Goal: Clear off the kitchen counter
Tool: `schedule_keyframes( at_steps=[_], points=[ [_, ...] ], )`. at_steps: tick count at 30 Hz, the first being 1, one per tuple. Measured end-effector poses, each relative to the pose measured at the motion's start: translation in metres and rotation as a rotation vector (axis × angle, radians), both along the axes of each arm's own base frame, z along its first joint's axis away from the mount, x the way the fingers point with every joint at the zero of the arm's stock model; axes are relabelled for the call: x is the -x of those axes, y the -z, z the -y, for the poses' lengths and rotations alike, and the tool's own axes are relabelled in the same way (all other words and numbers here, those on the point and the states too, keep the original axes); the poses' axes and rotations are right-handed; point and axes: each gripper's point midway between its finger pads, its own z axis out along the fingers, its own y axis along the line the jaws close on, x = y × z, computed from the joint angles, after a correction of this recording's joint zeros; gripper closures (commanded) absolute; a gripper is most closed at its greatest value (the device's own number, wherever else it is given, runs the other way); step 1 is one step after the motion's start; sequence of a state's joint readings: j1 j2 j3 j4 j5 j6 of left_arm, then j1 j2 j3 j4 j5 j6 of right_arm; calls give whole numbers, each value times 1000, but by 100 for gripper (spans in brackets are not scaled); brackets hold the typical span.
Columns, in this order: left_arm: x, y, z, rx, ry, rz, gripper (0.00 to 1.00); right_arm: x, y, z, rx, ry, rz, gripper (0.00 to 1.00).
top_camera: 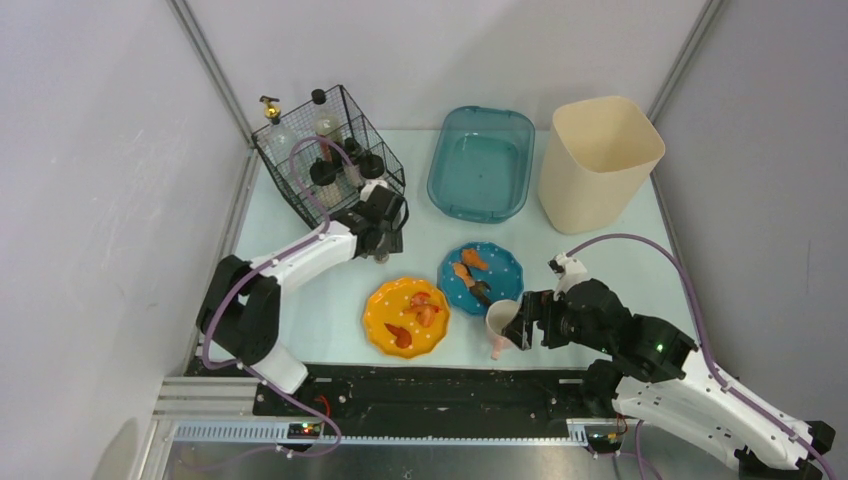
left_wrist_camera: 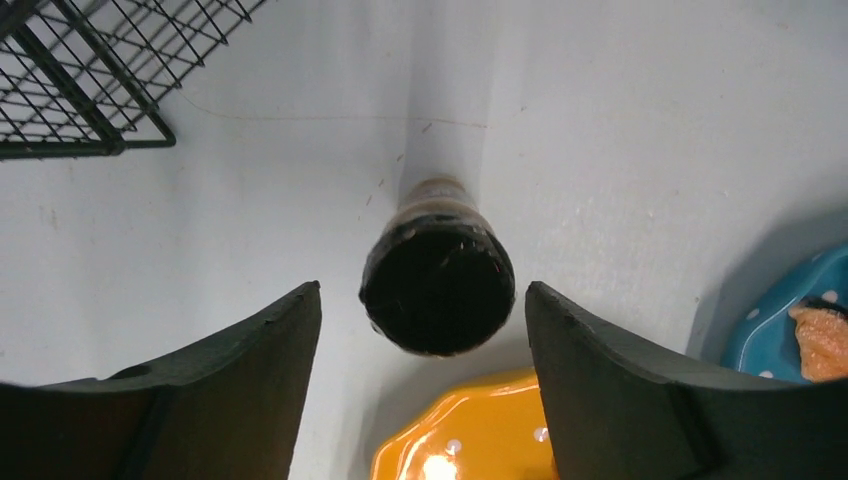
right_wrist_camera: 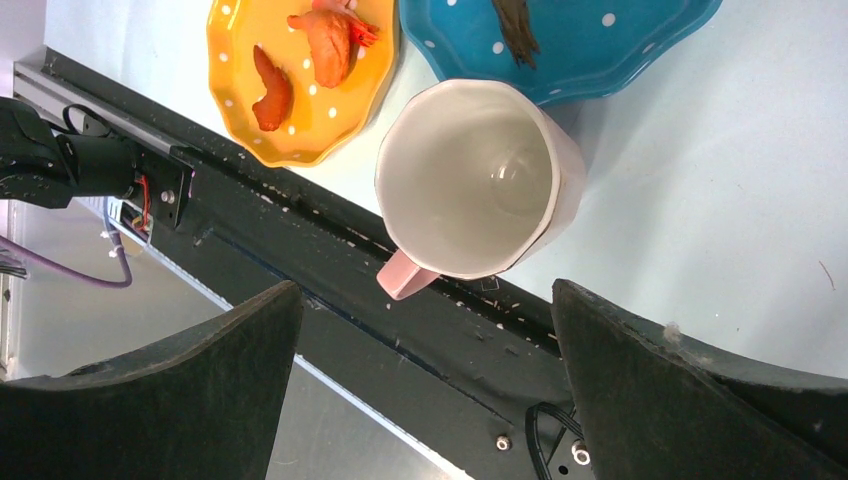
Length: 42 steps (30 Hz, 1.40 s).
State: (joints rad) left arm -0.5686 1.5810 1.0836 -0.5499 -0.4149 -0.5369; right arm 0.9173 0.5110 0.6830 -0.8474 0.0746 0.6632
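On the pale kitchen counter (top_camera: 330,290) a small bottle with a black cap (left_wrist_camera: 437,290) stands upright just in front of the wire basket. My left gripper (left_wrist_camera: 422,288) hangs over it, a finger on each side of the cap with a gap on both sides, so it is open and holds nothing; from above it (top_camera: 385,240) covers the bottle. A white mug with a pink handle (right_wrist_camera: 470,180) stands at the counter's front edge. My right gripper (right_wrist_camera: 425,285) is open just short of the mug (top_camera: 500,322), whose handle points toward the front edge.
An orange plate (top_camera: 405,315) and a blue dotted plate (top_camera: 480,275) hold food scraps between the arms. The wire basket (top_camera: 330,160) holds several bottles at the back left. A teal tub (top_camera: 482,162) and a beige bin (top_camera: 598,160) stand at the back. The black rail (top_camera: 430,385) runs along the front.
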Motion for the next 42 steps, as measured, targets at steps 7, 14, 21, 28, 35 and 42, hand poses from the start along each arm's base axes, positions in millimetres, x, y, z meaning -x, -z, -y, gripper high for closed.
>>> schedule_keyframes(
  at_steps=[7, 14, 21, 28, 35, 42],
  points=[
    [-14, -3, -4, 3, -9, 14, 39, 0, 0, 0, 0, 0, -1, 0],
    [-18, -1, -4, 11, 6, 4, 78, 1, 0, -1, -7, 4, -7, 0],
    [-17, -3, -1, 29, 20, 1, 99, 1, 0, -1, -11, 5, -12, 0],
    [-15, -44, 1, 88, 37, 91, 100, 2, 0, -4, -10, -3, -13, 0],
    [-29, -112, -2, 160, 15, 242, 100, 2, 1, -8, -7, -16, -16, 0],
    [-49, -142, -38, 171, -94, 295, 100, 1, -5, -14, -34, -30, -3, 0]
  ],
)
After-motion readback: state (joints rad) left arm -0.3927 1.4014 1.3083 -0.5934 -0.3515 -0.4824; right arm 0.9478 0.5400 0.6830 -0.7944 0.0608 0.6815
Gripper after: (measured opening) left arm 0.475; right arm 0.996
